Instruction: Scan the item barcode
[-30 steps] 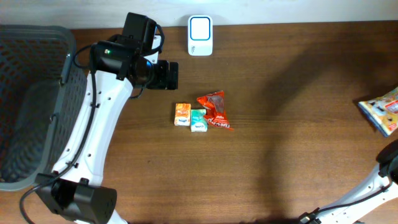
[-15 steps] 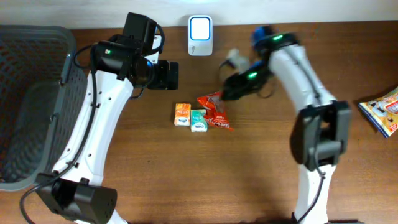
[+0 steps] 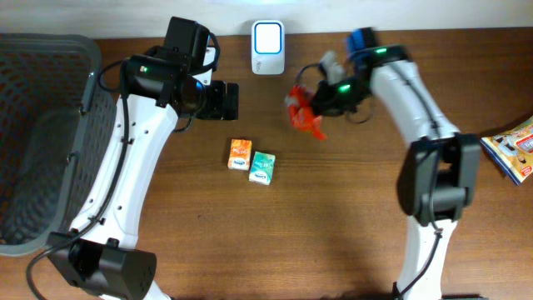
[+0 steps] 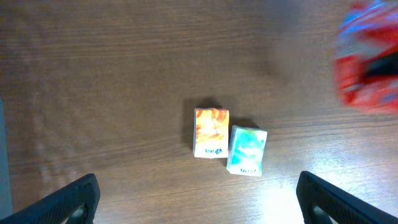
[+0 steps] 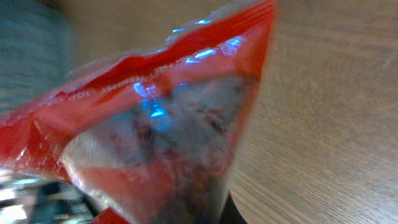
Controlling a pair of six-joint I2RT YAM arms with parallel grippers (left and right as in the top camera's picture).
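My right gripper (image 3: 319,103) is shut on a red snack packet (image 3: 303,111) and holds it off the table, just right of and below the white barcode scanner (image 3: 268,47). In the right wrist view the red packet (image 5: 155,124) fills the frame and hides the fingers. My left gripper (image 3: 226,100) hovers open with nothing in it, left of the scanner. In the left wrist view its open fingers (image 4: 68,202) frame an orange box (image 4: 211,132) and a teal box (image 4: 247,150), and the red packet (image 4: 367,59) is blurred at the upper right.
The orange box (image 3: 240,154) and teal box (image 3: 262,167) lie side by side at mid-table. A dark mesh basket (image 3: 50,58) fills the left edge. Another snack bag (image 3: 512,148) lies at the far right edge.
My right arm came in from the right, shut on the red packet and lifted it up and to the right, nearer the scanner. The two boxes shifted slightly. The left arm has not moved.
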